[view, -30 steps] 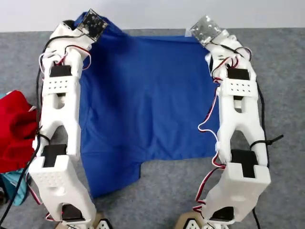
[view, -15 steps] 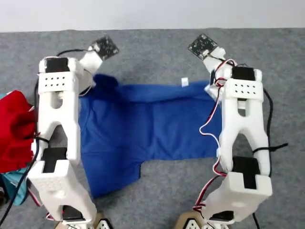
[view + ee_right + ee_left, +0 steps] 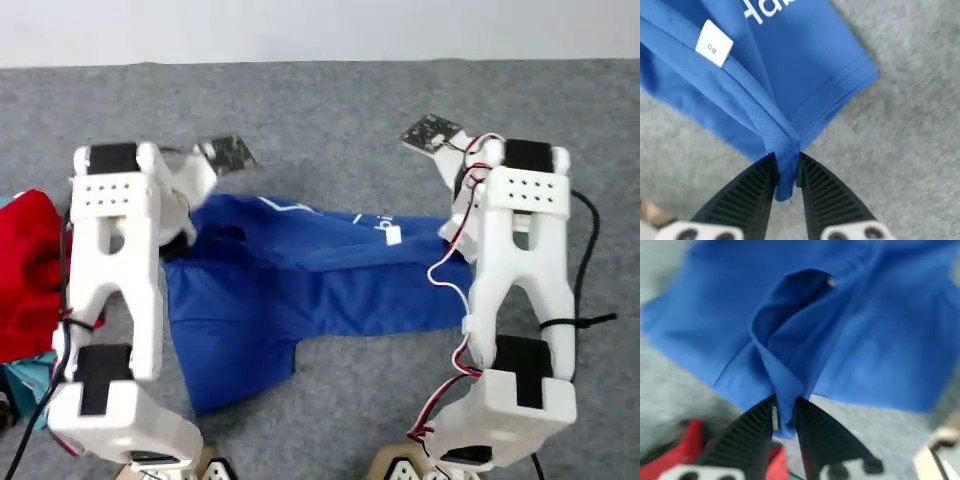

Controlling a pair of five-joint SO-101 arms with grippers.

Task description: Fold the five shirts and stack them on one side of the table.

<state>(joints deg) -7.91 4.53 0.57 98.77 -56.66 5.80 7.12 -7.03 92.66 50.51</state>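
Both arms have pulled back toward their bases since a second ago, dragging the far edge of the blue shirt [image 3: 300, 290] with them. It was spread flat, and now that half is flopped over the near half, white print and tag facing up.

The left jaws are pinching a bunched-up fold of blue fabric, and the right jaws are clamped on a stitched edge at the other corner. The shirt sits mid-counter [image 3: 350, 110] between the arms, with one flap sticking out toward the bases. A red shirt [image 3: 30, 265] is piled off to the left.

Risk as I see it: the left grip is on a wad, not a clean edge — letting go there probably leaves a lumpy fold. If one arm pulls further than the other, the crease goes crooked.
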